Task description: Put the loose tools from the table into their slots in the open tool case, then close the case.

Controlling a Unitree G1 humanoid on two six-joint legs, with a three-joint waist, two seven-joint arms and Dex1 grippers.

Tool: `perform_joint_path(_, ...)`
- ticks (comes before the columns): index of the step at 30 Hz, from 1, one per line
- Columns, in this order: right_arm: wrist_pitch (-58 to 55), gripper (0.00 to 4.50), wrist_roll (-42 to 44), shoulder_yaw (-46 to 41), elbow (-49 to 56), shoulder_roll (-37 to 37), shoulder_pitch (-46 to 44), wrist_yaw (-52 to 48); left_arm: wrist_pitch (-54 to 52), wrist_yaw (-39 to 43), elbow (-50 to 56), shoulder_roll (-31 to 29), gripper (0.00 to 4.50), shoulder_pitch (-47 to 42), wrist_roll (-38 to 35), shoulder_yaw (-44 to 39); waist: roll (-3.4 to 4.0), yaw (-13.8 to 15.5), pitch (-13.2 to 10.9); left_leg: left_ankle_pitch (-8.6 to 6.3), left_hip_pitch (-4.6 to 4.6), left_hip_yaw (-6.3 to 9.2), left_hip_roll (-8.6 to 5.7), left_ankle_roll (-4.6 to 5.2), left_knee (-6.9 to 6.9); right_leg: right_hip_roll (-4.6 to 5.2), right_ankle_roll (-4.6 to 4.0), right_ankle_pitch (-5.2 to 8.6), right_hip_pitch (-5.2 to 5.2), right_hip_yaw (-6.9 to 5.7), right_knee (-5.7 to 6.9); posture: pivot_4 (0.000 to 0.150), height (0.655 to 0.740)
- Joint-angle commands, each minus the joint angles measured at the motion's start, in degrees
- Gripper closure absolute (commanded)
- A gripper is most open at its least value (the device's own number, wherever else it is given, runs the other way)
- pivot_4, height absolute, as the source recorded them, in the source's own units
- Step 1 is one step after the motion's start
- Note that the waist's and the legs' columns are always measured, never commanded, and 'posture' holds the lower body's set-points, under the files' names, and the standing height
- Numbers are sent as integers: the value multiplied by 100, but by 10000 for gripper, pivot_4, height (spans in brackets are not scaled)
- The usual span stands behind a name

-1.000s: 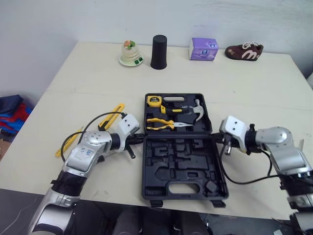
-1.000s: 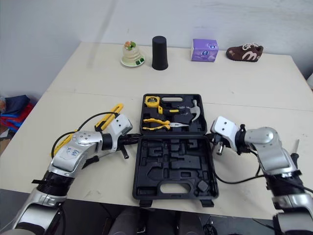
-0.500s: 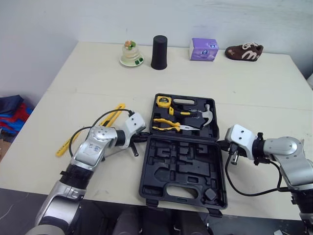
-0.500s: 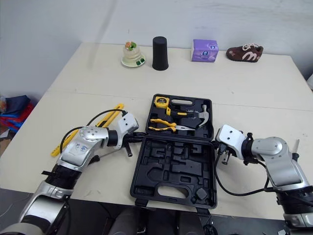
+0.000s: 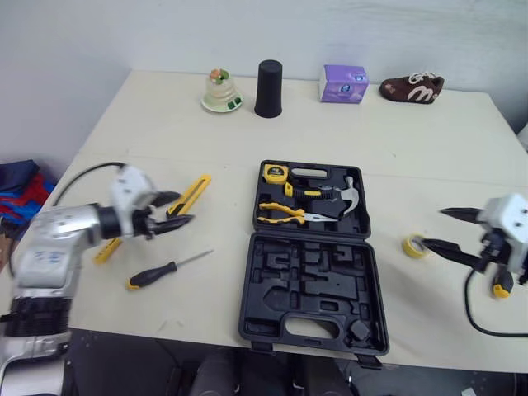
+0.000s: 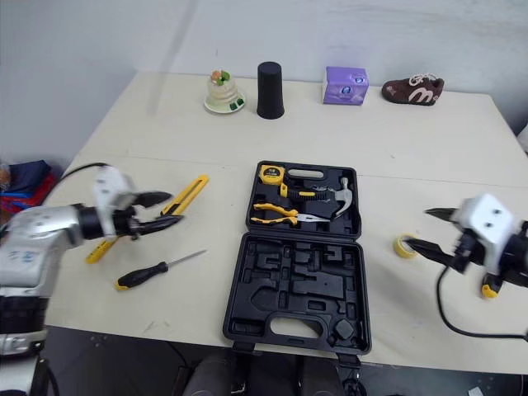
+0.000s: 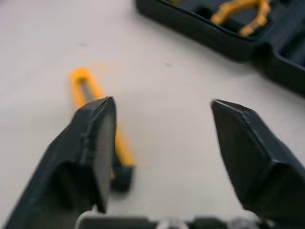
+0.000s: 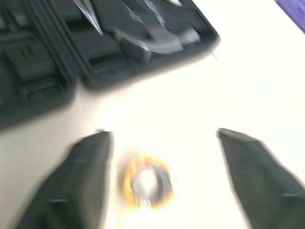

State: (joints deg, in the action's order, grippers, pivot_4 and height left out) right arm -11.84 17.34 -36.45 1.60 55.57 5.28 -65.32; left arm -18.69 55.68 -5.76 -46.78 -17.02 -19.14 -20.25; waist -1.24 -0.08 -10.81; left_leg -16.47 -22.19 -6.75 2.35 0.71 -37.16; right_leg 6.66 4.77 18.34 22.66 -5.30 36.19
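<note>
Both my head eyes look forward and down across the whole surface (image 5: 396,140), sharing the open tool case (image 5: 309,285). My wrist cameras skim low and close, each catching a case edge.

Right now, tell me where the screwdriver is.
In the left eye view the screwdriver lies on the robot's left, beside the open tool case, nearer the robot than the left pincer and the yellow utility knife.

One tool case (image 5: 309,285), one hammer (image 5: 347,190), one tape measure (image 5: 273,172), one tape roll (image 5: 414,246)
</note>
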Motion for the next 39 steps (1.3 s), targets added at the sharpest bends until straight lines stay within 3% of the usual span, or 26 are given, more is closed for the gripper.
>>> perform_joint_path(1,681,0,-49,-1004,-694,34,395,101,566,-135,-745,-388,634,391,-6,-908,0,-17,0,-5,3,-5,1,2,3,-1,0,0,0,0,-3,1500,7400)
perform_joint_path(6,2083,0,-192,-1997,-2513,96,1142,299,908,-601,-2374,-946,634,692,-115,-2070,0,-18,0,-23,10,-9,13,11,4,-6,-4,-7,-6,-2,-17,1500,7400)
perform_joint_path(10,3128,0,-246,-2578,-4191,373,1628,855,1541,-923,-3489,-1341,634,1250,146,-2372,9,-21,3,-43,14,-14,18,-9,17,-6,-20,3,-1,6,-26,1500,7400)
perform_joint_path(15,3835,0,-255,-2618,-5712,770,1948,1536,1935,-1586,-4528,-1712,634,1447,342,-2436,5,-94,1,-59,25,-16,30,-36,14,-5,-23,3,-6,46,-22,1500,7400)
perform_joint_path(20,3946,0,-85,-2205,-6224,950,1605,1298,2225,-1070,-4954,-1828,634,1288,201,-2236,4,-183,3,-62,88,-17,41,-49,31,-7,-40,6,-29,54,-27,1500,7400)
perform_joint_path(25,3493,0,497,-1776,-5479,610,919,485,2214,-295,-4565,-1706,634,1057,-102,-2142,4,-293,4,-54,91,-36,40,-58,49,-9,-40,6,-38,73,-15,1500,7400)
perform_joint_path(29,2615,0,1367,-1301,-3345,-86,593,22,1069,520,-3250,-1624,634,1292,-466,-1773,0,-308,6,-33,93,-44,37,-73,88,-13,-41,6,-28,79,-17,1500,7400)
perform_joint_path(34,1996,0,1977,-750,-1308,-554,254,42,-52,600,-2090,-1698,634,1457,-475,-1261,11,-288,1,-20,94,-46,33,-72,100,-16,-41,7,-19,80,-4,1500,7400)
perform_joint_path(39,1415,0,2184,-27,39,-605,62,-83,-877,270,-1306,-1648,634,1317,-381,-744,6,-242,1,-13,95,-41,35,-74,97,-16,-41,6,-19,81,4,1500,7400)
